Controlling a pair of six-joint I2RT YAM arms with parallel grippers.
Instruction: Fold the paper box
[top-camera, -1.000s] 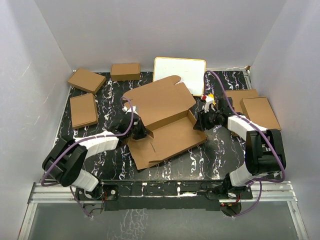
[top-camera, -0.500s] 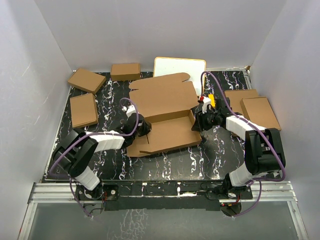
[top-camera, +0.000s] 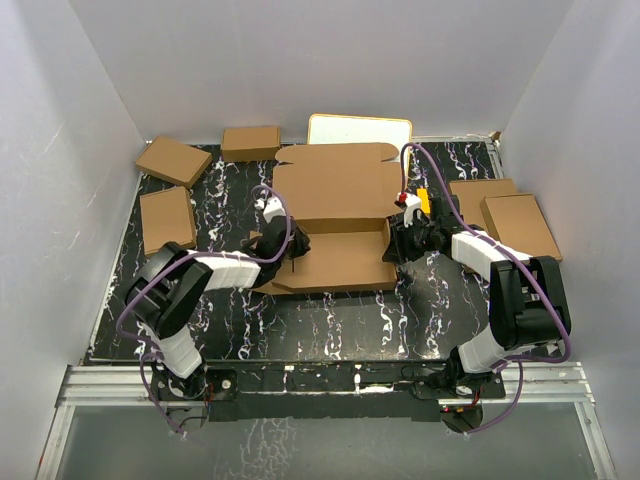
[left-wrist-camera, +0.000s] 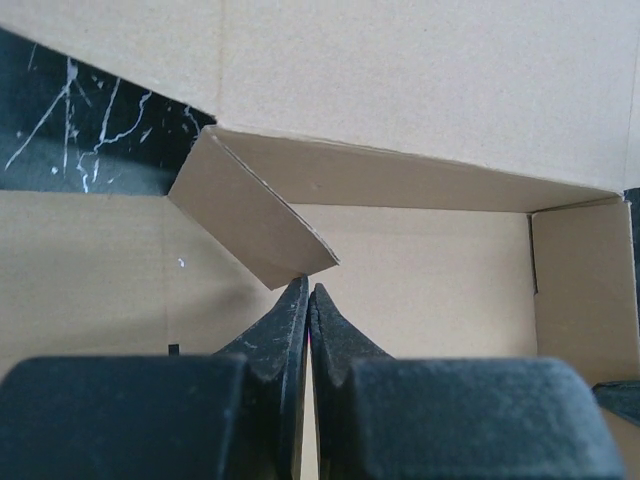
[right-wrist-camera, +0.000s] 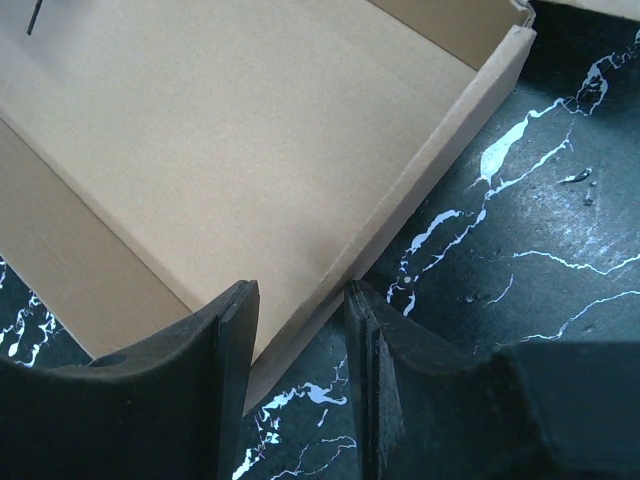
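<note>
Likely the closed left claw (left-wrist-camera: 308, 290) could slip off the corner flap (left-wrist-camera: 255, 215), since the right claw (right-wrist-camera: 300, 292), part-open astride a side wall (right-wrist-camera: 430, 160) of the paper box (top-camera: 335, 215), barely steadies it.

The raised lid of the paper box (top-camera: 333, 190) hides the lower part of the white board (top-camera: 360, 129) behind it. Both wrist views cut the box off at their edges. From above, the right gripper (top-camera: 392, 244) is too small to show its fingertips.

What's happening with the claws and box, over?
Left claw shut, tip at a loose flap. Right claw open astride paper box side wall. Smaller boxes lie apart.
</note>
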